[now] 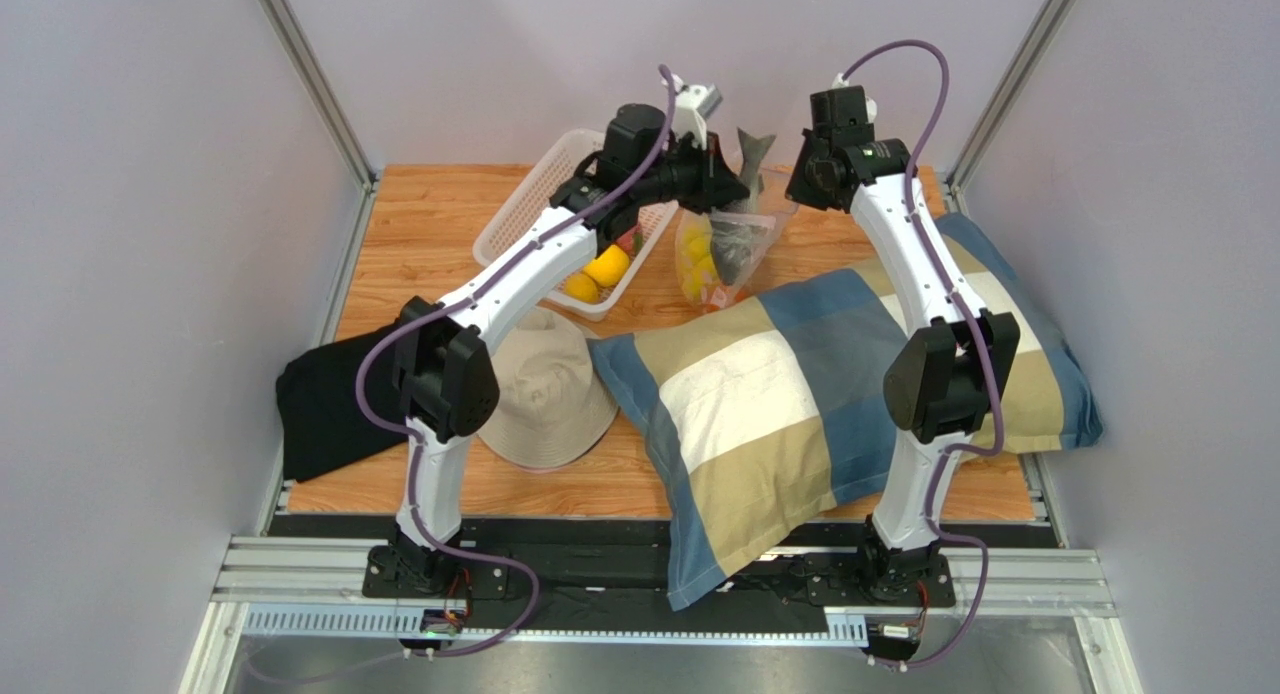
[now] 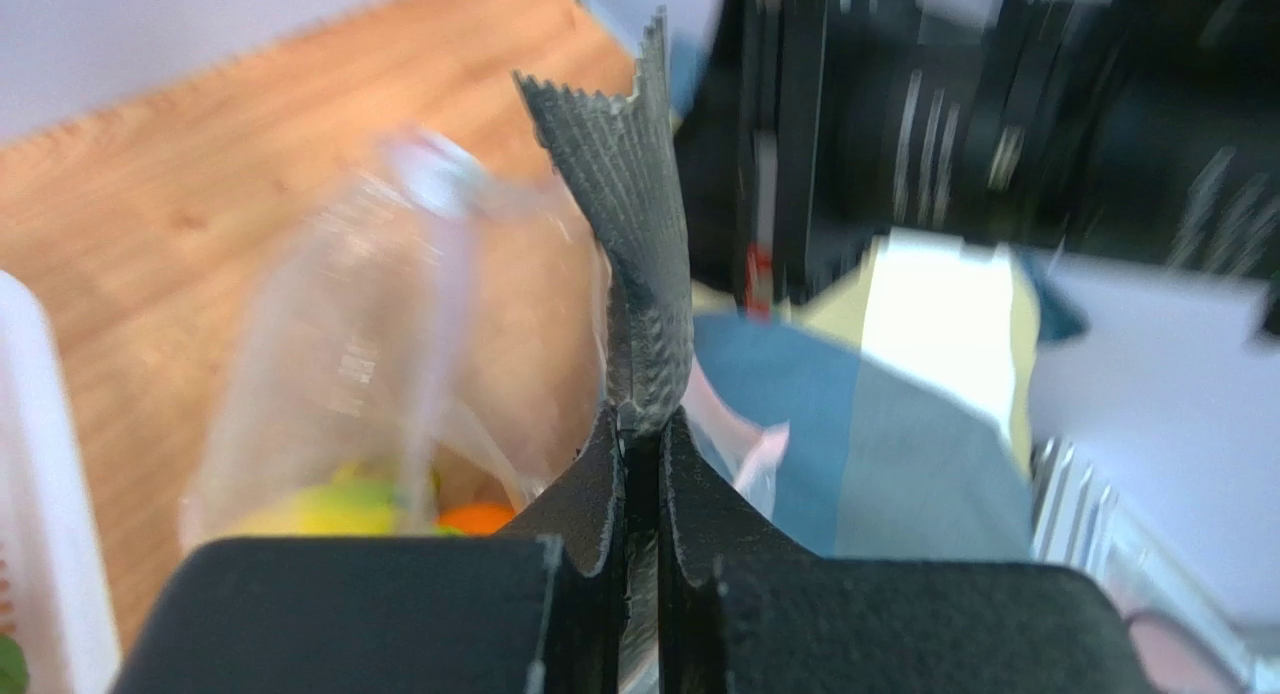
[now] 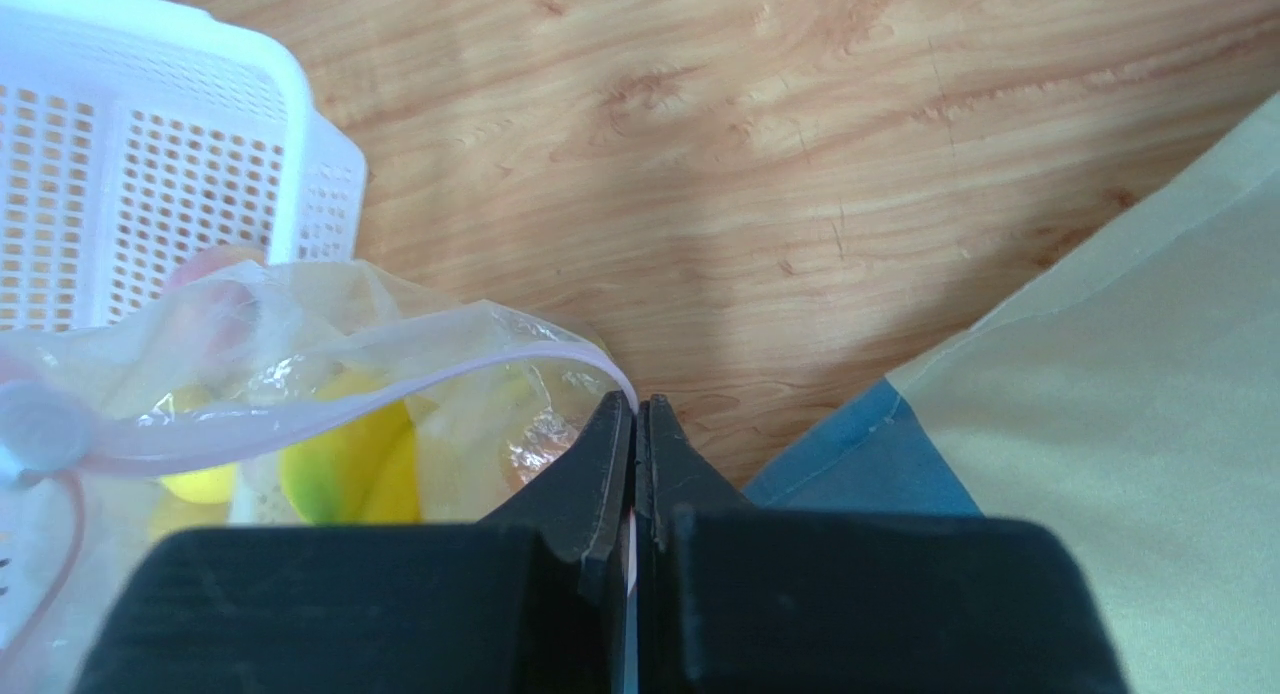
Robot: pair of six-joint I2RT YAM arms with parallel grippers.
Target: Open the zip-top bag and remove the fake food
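Table (image 1: 436, 222): light wood-grain top, enclosed by pale walls. White mesh basket (image 1: 519, 214): on the far part of the table, left of centre, set at an angle. Patchwork pillow (image 1: 781, 409): blue, beige and cream panels, lying across the right half, its near corner overhanging the metal rail (image 1: 661, 574). Beige bucket hat (image 1: 549, 409): just beside the pillow's left corner. Black folded cloth (image 1: 316, 409): at the left edge, overhanging it.

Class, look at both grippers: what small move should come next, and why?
Probably lift the left gripper, drawing the grey fish clear of the zip-top bag. It is shut on the fish near its tail, while the right gripper pinches the bag's rim.
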